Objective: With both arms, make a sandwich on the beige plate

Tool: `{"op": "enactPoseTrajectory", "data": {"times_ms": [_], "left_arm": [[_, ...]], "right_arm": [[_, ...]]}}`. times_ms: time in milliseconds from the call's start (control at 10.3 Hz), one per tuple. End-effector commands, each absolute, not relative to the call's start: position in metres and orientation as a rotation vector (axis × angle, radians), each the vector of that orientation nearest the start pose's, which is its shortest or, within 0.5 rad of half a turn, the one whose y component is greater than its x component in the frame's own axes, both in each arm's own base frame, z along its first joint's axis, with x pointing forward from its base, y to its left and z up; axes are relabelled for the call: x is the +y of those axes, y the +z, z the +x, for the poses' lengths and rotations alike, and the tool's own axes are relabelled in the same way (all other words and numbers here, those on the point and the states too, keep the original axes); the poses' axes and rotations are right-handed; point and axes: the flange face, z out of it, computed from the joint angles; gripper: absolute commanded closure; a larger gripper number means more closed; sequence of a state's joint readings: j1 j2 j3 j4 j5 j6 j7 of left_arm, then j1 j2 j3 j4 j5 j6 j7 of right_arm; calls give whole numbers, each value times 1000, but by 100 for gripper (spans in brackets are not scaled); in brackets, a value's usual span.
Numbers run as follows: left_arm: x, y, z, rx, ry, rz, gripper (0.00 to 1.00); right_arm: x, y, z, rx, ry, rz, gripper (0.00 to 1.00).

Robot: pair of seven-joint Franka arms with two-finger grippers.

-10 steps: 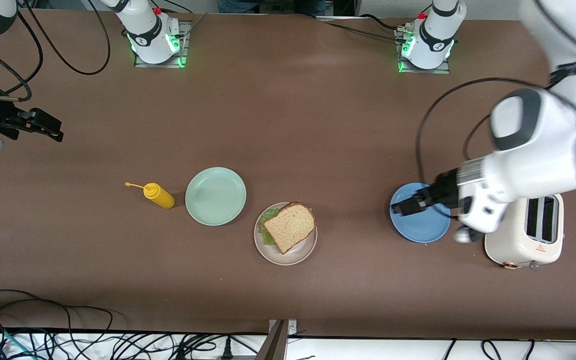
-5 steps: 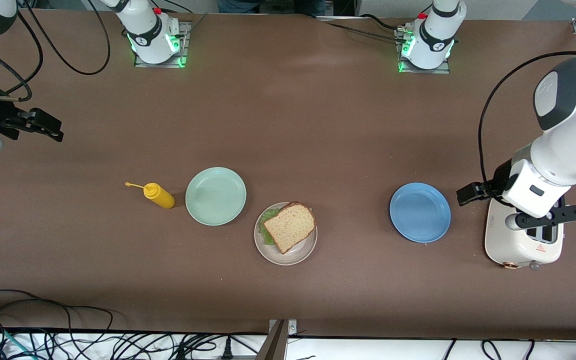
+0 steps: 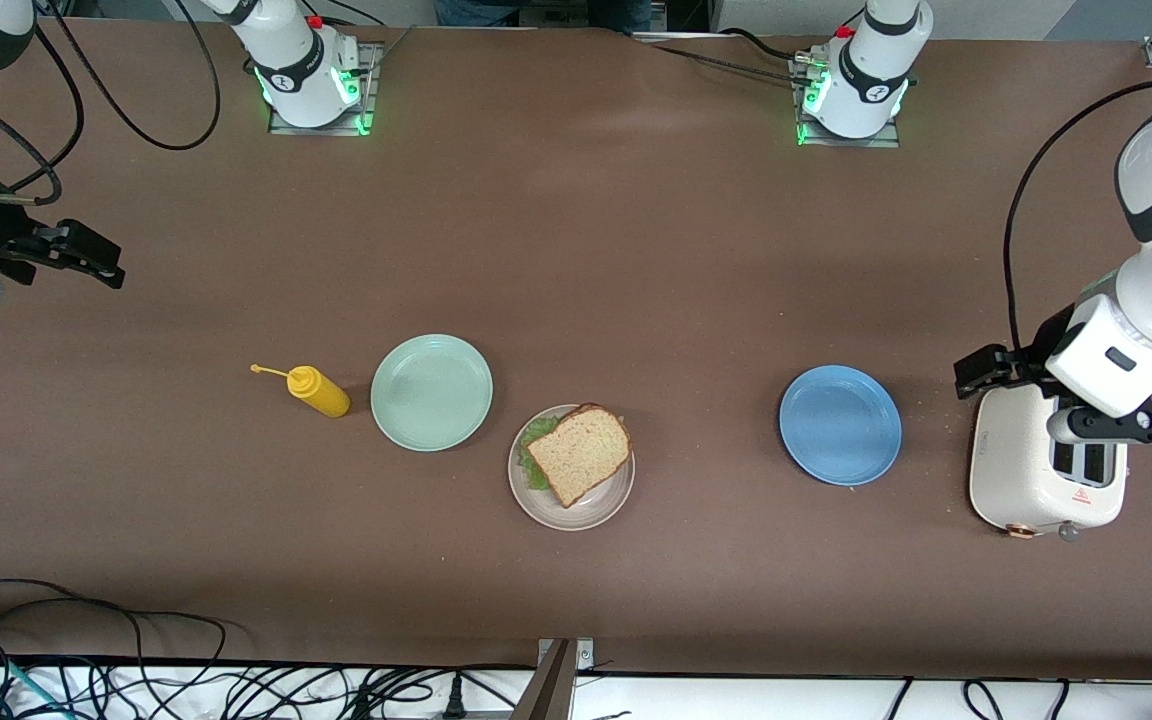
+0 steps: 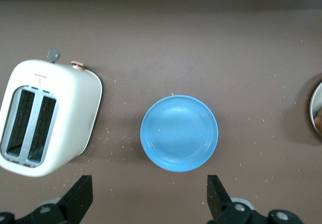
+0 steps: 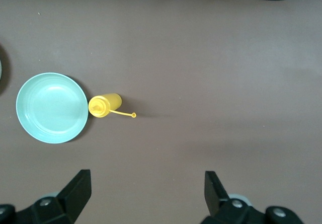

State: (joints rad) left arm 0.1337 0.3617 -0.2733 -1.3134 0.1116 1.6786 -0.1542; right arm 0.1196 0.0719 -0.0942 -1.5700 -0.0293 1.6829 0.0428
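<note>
The sandwich sits on the beige plate (image 3: 612,497): a brown bread slice (image 3: 581,452) on top, with green lettuce (image 3: 534,452) showing under its edge; a lower slice is hidden. A sliver of that plate's rim (image 4: 317,108) shows in the left wrist view. My left gripper (image 3: 978,371) is open and empty, up over the table by the toaster's edge; its fingers (image 4: 80,199) stand wide apart in the left wrist view. My right gripper (image 3: 86,255) is open and empty over bare table at the right arm's end, and it waits there (image 5: 146,191).
A blue plate (image 3: 840,425) (image 4: 179,133) lies empty beside a white two-slot toaster (image 3: 1026,480) (image 4: 45,118). A mint-green plate (image 3: 431,391) (image 5: 52,107) lies empty next to a yellow squeeze bottle (image 3: 318,391) (image 5: 104,104) on its side. Cables hang at the table's near edge.
My left arm has swung away from over the blue plate toward the left arm's end of the table, to above the toaster. The right arm has barely moved.
</note>
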Motion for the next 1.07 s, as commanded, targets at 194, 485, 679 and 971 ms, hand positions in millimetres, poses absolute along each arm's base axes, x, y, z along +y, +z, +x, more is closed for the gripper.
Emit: {"op": "enactPoseTrajectory", "data": {"times_ms": [194,485,679,971], "left_arm": [[-67,551,654,29,-32,-3112,0],[-65,564,646,22,-50,-3109,0],[-62,564,647,14,-48,-3118,0],[-65,570,638,19,-9,-3150,0]], "right_arm": [[21,601,589,5,-108,-3156,0],[17,601,587,6,-94,-3135,0],[17,601,587,10,-89,-3135,0],[17,600,587,8,-87,-3135,0]]}}
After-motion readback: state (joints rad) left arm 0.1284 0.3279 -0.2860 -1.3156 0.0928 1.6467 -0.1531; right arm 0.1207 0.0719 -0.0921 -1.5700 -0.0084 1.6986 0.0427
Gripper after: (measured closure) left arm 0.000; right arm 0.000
